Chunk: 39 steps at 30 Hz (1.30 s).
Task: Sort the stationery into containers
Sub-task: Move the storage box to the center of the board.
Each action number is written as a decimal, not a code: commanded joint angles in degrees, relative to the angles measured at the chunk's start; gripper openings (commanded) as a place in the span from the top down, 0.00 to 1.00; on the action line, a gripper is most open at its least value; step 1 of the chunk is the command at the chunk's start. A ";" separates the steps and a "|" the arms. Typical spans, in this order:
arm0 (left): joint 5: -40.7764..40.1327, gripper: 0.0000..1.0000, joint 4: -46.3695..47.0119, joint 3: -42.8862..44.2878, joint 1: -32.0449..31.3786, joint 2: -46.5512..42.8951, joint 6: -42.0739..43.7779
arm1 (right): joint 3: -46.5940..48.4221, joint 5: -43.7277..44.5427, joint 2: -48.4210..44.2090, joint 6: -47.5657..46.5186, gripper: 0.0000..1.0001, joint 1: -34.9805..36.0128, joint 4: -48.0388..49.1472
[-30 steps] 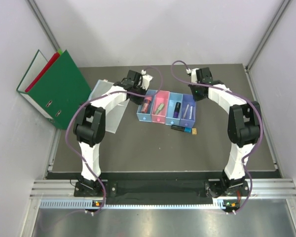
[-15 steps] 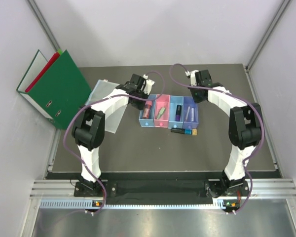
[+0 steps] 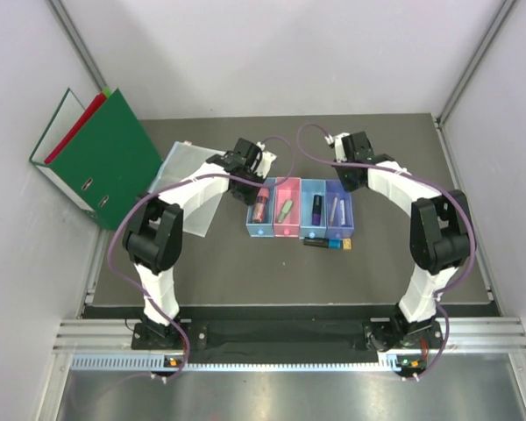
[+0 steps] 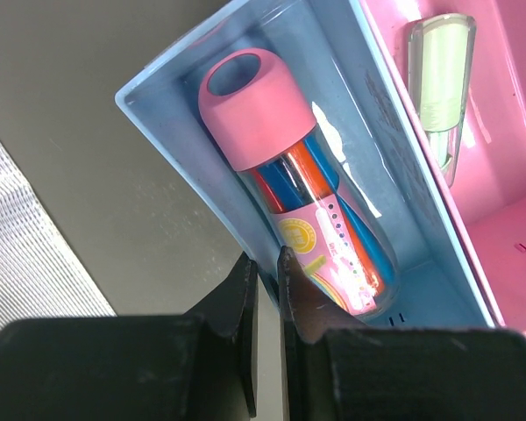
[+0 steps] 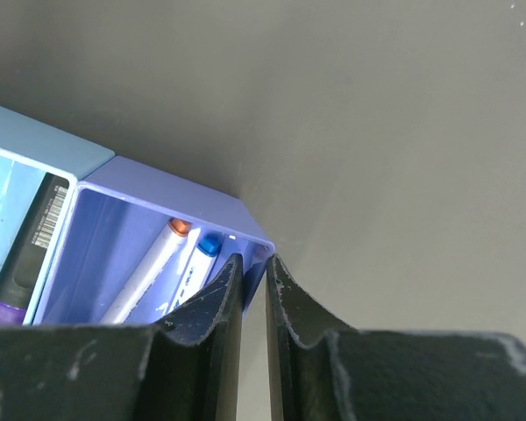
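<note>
The containers (image 3: 300,230), four joined bins, lie square at the table's middle. My left gripper (image 3: 256,181) (image 4: 263,259) is shut on the left wall of the light blue bin (image 4: 171,132), which holds a pink-capped clear tube of coloured sticks. A green highlighter (image 4: 443,83) lies in the pink bin. My right gripper (image 3: 347,181) (image 5: 254,261) is shut on the far right corner of the purple bin (image 5: 171,206), where two white markers (image 5: 153,263) lie. A dark marker (image 5: 26,254) lies in the blue bin. A black pen (image 3: 323,244) and a tiny tan block (image 3: 347,246) lie on the table against the bins' near side.
Green and red ring binders (image 3: 101,158) lean at the far left. A clear plastic sleeve (image 3: 186,175) lies flat under the left arm, just left of the bins. White walls close in the table on three sides.
The row of bins has swung from a slant to square and slid a little toward the near edge, both grippers moving with it. The pen has shifted nearer too.
</note>
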 commanded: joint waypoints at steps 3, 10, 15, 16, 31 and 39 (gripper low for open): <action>10.95 0.97 -1.20 -2.04 -5.53 -1.69 5.88 | 1.30 -9.58 -0.63 0.69 0.95 5.36 2.84; 8.57 0.99 1.18 0.41 -4.12 1.73 6.14 | 6.67 -8.79 3.15 0.60 0.96 5.36 3.20; 7.69 0.99 2.06 3.05 -2.63 4.19 6.67 | 9.22 -8.35 5.26 0.16 0.96 5.36 3.63; 7.69 0.99 2.14 3.49 -2.36 4.81 6.76 | 9.40 -8.17 5.53 0.16 0.96 5.27 3.64; 7.07 0.99 3.99 5.52 -1.22 7.62 7.46 | 13.70 -6.77 8.07 -0.37 0.96 5.09 4.78; 6.63 0.99 4.52 4.99 -1.22 7.62 7.64 | 15.73 -6.94 8.87 -1.07 0.96 5.09 4.69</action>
